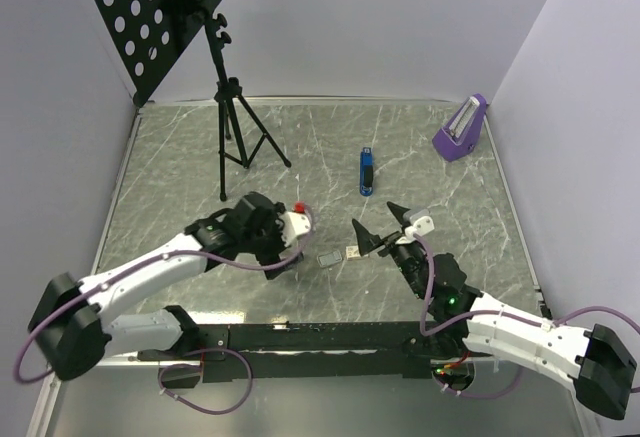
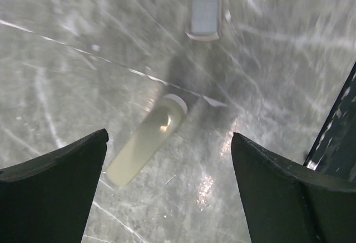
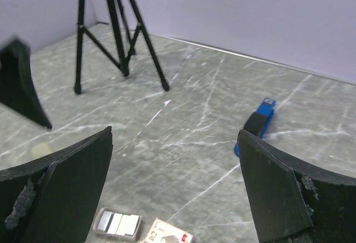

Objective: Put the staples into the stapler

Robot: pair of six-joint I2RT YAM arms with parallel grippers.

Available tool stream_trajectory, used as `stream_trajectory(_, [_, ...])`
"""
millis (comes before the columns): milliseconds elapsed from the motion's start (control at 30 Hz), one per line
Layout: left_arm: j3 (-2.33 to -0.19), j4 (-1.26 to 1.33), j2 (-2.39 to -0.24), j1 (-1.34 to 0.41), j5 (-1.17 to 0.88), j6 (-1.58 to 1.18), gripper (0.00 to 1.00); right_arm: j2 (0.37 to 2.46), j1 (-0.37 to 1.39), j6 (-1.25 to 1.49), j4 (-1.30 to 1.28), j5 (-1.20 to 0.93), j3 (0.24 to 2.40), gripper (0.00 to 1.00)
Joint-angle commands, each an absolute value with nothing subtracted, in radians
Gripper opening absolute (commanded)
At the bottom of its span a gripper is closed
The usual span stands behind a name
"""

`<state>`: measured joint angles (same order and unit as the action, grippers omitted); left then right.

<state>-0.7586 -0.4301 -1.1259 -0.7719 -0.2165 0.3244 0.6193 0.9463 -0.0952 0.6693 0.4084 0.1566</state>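
Two pincers hang over a marbled desk (image 1: 180,167) walled in pale panels on three sides. Both have their jaws spread wide and hold nothing. The left pincer (image 2: 168,136) points down at the desktop near the middle of the near edge. The right pincer (image 3: 173,134) is tilted upward, and bare desk shows between its fingers.

The staple box (image 1: 352,253), pale with reddish print, lies flat on the desk between the two pincers. The grey tray (image 1: 327,258) lies just beside it on the left; whether the two touch cannot be told. Both sit below the right pincer's fingers in the wrist view, and neither is gripped.

The blue stapler (image 1: 367,171) lies lengthwise farther back near the centre, well apart from the box and tray, with open marble on every side of it. A black tripod (image 1: 232,127) holding a perforated panel stands at the back left with its legs splayed on the desk. A purple object (image 1: 460,129) stands in the back right corner close to the wall. The middle of the desk, between the tripod's legs and the stapler, is open surface.
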Motion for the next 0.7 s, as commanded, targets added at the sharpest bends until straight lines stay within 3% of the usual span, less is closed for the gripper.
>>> stream_trajectory(0, [-0.814, -0.531, -1.228, -0.836, -0.143, 0.440, 0.98, 0.643, 0.946, -0.114, 0.733, 0.472, 0.172, 1.00])
stream_trajectory(233, [-0.845, -0.519, -1.339, -0.862, -0.074, 0.483, 0.95, 0.686, 0.946, -0.123, 0.719, 0.476, 0.187, 1.00])
stream_trajectory(667, [-0.850, -0.401, -1.423, -0.864, -0.003, 0.543, 0.73, 0.707, 0.940, -0.138, 0.692, 0.451, 0.201, 0.97])
